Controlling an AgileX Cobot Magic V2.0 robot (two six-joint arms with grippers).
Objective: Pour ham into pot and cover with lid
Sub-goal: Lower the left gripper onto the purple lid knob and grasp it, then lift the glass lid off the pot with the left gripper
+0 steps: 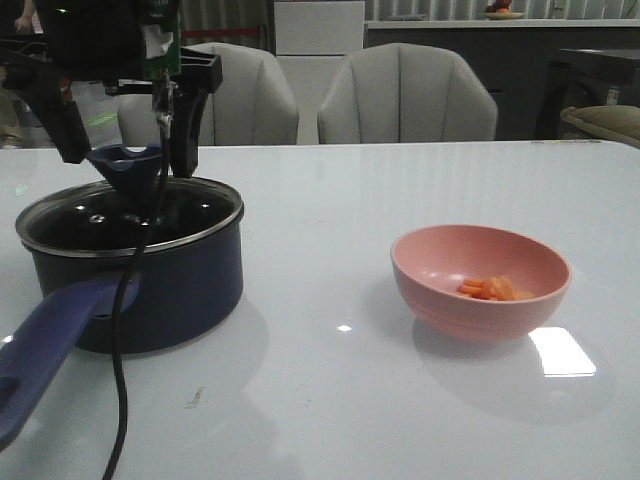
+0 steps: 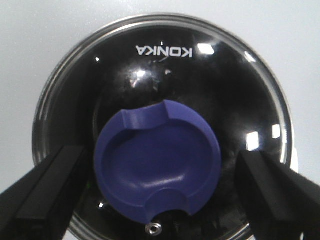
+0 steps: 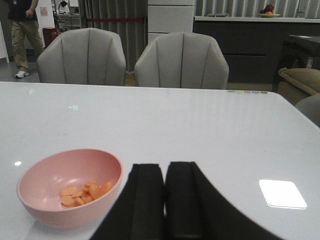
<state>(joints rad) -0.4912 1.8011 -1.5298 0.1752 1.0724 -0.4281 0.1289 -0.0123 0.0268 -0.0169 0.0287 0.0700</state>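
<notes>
The navy pot [image 1: 170,290] stands at the left of the table, its handle [image 1: 45,345] toward the front. The glass lid [image 1: 120,220] lies on it, with its blue-purple knob [image 1: 126,165] up; the lid [image 2: 210,90] and knob [image 2: 157,160] also show in the left wrist view. My left gripper [image 1: 122,155] is open, a finger on each side of the knob, not touching it [image 2: 159,192]. The ham lies in the pink bowl [image 1: 480,282] at the right; the right wrist view shows the ham [image 3: 82,193] too. My right gripper [image 3: 164,172] is shut and empty, beside the bowl [image 3: 70,185].
Two grey chairs [image 1: 405,95] stand behind the table's far edge. A black cable [image 1: 122,330] hangs from the left arm across the pot's front. A bright light patch [image 1: 560,352] reflects on the white table right of the bowl.
</notes>
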